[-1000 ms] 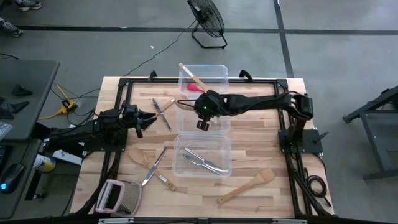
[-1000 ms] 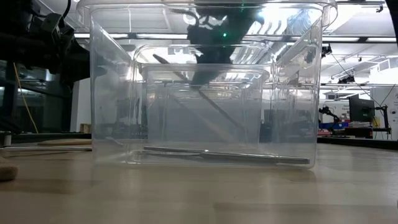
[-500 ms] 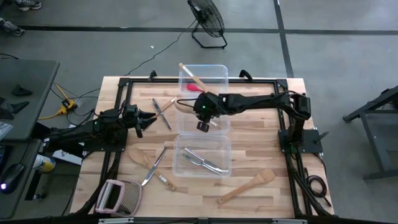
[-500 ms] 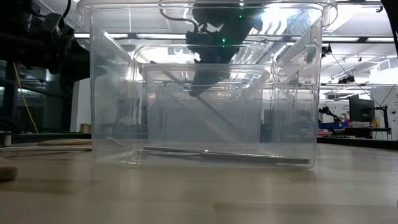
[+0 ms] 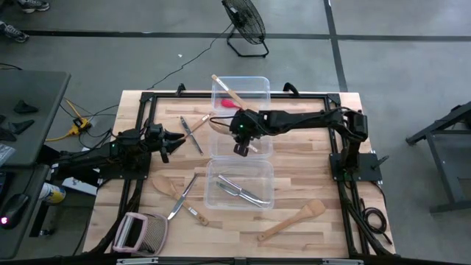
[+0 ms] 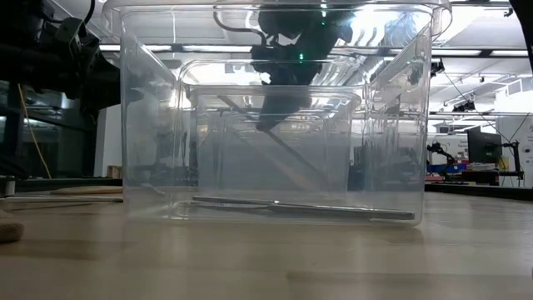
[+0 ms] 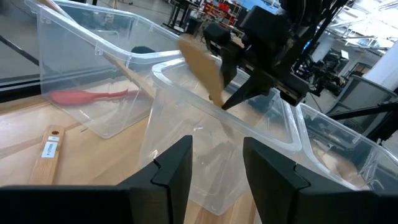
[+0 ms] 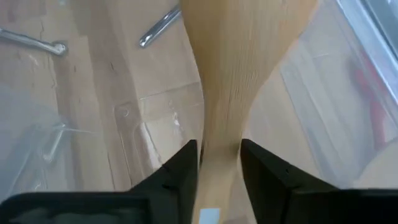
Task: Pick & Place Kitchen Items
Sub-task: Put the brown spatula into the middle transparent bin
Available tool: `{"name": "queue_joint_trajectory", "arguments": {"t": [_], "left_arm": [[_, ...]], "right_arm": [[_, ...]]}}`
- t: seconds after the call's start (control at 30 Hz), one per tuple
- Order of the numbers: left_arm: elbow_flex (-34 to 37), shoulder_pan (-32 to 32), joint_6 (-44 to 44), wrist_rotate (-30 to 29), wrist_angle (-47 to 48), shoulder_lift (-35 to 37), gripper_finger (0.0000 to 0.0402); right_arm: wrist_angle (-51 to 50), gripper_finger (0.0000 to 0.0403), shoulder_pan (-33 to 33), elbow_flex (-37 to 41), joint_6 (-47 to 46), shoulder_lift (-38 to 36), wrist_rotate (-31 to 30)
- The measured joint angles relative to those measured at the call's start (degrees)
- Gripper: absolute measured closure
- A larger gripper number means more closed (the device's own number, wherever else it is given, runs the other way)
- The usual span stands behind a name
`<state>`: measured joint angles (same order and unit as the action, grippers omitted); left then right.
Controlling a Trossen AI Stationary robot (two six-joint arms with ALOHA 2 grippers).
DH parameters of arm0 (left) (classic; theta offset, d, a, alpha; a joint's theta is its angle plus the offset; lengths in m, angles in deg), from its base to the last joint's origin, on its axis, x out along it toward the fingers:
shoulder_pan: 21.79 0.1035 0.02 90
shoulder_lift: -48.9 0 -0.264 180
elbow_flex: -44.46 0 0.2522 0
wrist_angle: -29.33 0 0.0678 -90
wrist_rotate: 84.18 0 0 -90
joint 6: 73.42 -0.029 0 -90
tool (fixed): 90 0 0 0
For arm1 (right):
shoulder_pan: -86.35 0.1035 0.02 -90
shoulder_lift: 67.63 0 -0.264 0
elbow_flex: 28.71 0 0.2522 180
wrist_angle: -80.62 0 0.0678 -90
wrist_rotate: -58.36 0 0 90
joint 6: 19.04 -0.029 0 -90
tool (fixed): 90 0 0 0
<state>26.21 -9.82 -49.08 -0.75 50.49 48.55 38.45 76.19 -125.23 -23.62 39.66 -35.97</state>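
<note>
Table (image 5: 309, 154) was a butcher-block top with a black frame. Three clear tubs sat mid-table: far tub, middle tub (image 5: 240, 118) and near tub (image 5: 239, 182), one behind the other.

Right arm reached in from the right, right gripper (image 5: 242, 146) over the middle tub. Its fingers (image 8: 177, 177) sat either side of a wooden spatula (image 8: 239, 74), flanking the narrow neck; whether they were actually clamped or just loosened, couldn't tell. From the left wrist view the spatula's (image 7: 202, 65) blade stuck up and out of that gripper above the tub rim. Low view showed the handle slanting down inside the tub.

Left arm was parked on the table's left side, left gripper (image 5: 175, 139) pointing toward the tubs, fingers (image 7: 171, 171) apart, nothing between them.

Rest of the items:
- far tub: another wooden utensil (image 5: 227, 92) leaning over the far rim, red utensil (image 5: 229, 104) on the bottom
- near tub: metal cutlery (image 5: 239, 190)
- table right of near tub: wooden spatula, loose (image 5: 293, 219)
- table left of near tub: wooden spoon (image 5: 163, 184), metal knife (image 5: 181, 197), small wood-handled piece (image 5: 196, 215)
- left of middle tub: metal knife (image 5: 191, 132)
- near-left corner: pink-framed grater-type tool (image 5: 140, 234)
</note>
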Motion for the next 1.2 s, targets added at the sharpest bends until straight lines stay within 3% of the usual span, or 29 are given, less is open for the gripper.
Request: {"name": "queue_joint_trajectory", "arguments": {"t": [0.2,0.37,0.63,0.8,1.2], "left_arm": [[0.0,0.0,0.0,0.0,0.0,0.0,0.0258],[0.0,0.0,0.0,0.0,0.0,0.0,0.0258],[0.0,0.0,0.0,0.0,0.0,0.0,0.0258],[0.0,0.0,0.0,0.0,0.0,0.0,0.0258],[0.0,0.0,0.0,0.0,0.0,0.0,0.0258]], "right_arm": [[-0.1,0.0232,-0.4,0.0,-0.2,0.0,0.1],[-0.9,0.0207,-0.9,0.0,-0.3,-2.3,0.2],[-3.8,0.0202,-1.3,0.0,0.3,-9.5,2.4],[-11.1,0.0202,-0.5,0.0,3.3,-14.1,7.2],[-28.4,0.0201,4.7,1.3,4.9,-26.6,6.9]]}}
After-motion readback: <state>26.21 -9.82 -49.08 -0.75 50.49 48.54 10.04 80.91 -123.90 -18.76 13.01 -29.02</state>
